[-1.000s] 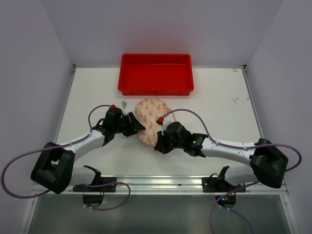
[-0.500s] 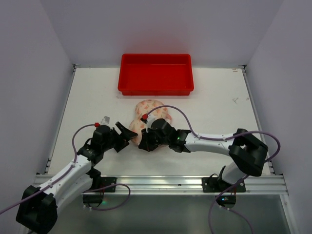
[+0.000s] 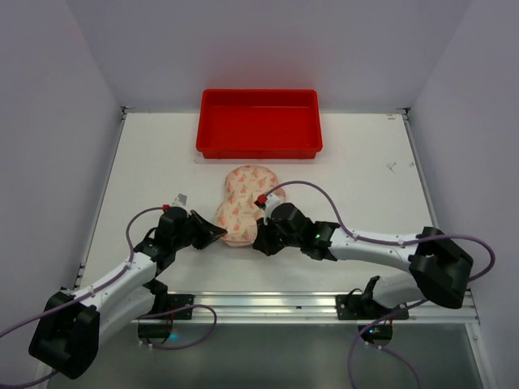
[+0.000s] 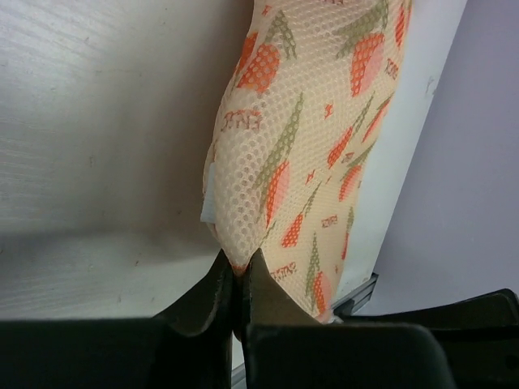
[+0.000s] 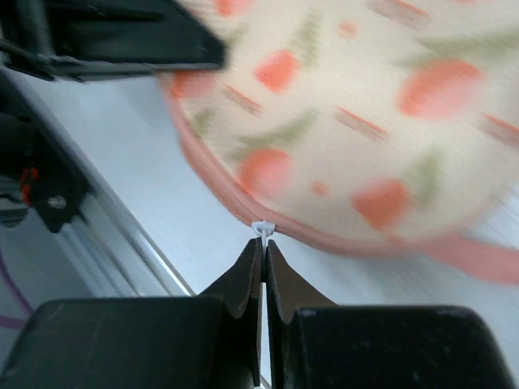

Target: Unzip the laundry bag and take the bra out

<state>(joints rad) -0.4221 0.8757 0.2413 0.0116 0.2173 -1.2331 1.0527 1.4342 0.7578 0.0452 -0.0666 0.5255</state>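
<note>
Holding positions, nearest first: left gripper (image 3: 216,235), fingers pinched shut on a fold of mesh at the near-left edge of the laundry bag (image 3: 243,198); right gripper (image 3: 259,241), fingers closed narrow on the small white zipper pull (image 5: 262,228), which sits on the pink trim (image 5: 320,237) at the bag's near-right edge. Bag: lies flat on the bench (image 3: 365,186) between the two grippers, zip apparently closed; bra not visible, presumably inside. Step in hand, as judged: opening the zip. Advice: left anchors the mesh taut while right draws the pull along the curve of the trim, low and steady, without lifting the pouch. Orientation: long axis runs near to far, tilted slightly rightward; far lobe points toward the red tray (image 3: 259,151), just beyond and apparently not touching.
</note>
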